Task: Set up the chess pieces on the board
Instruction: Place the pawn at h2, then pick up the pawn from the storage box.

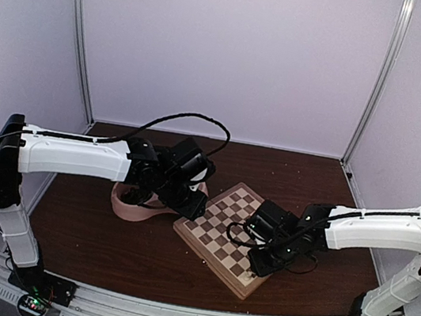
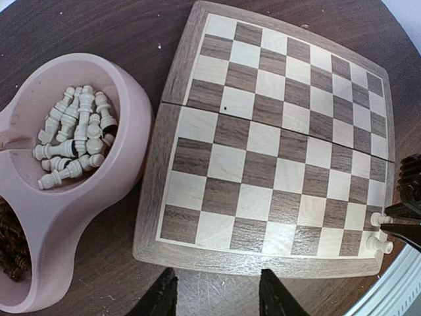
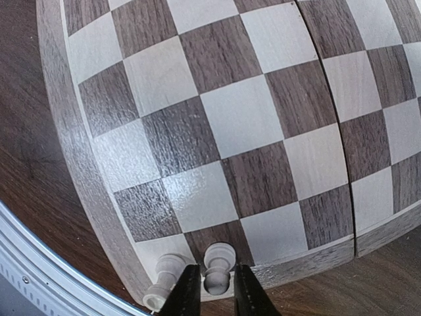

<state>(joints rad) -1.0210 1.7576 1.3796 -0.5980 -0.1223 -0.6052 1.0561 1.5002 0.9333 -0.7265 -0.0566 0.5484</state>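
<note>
Dark brown table (image 1: 100,245) inside pale lilac walls, with a metal rail (image 3: 39,263) along the near edge. We see the board (image 2: 263,131) right of the table's middle, turned so one corner points at the near edge. It has tan and brown squares, a light rim and a seam across the middle.

Two cream chessmen stand upright at that near corner. We note a corner piece (image 3: 163,280) on the light corner square and a second piece (image 3: 218,266) on the dark edge square just beside it.

We mark the right gripper (image 3: 216,296) low over that corner. Its fingers (image 3: 187,293) flank the second piece very closely on both sides. We cannot tell whether they press on it or sit a hair off it.

We mark the left gripper (image 2: 217,296) hanging by the board's left side, above the table. Its jaws are apart with nothing between them.

We see a pink dish (image 2: 141,112) with two bowls on the table just beside the board's left rim. One bowl holds a heap of loose cream pieces (image 2: 72,135), most lying on their sides. The other bowl is mostly cut off by the frame and holds dark brown pieces (image 2: 8,247).

A black cable (image 1: 193,117) loops up from the left arm. In the overhead view the right arm leaves the board's near corner in view, and we can faintly see a cream piece beside the gripper's fingers.
</note>
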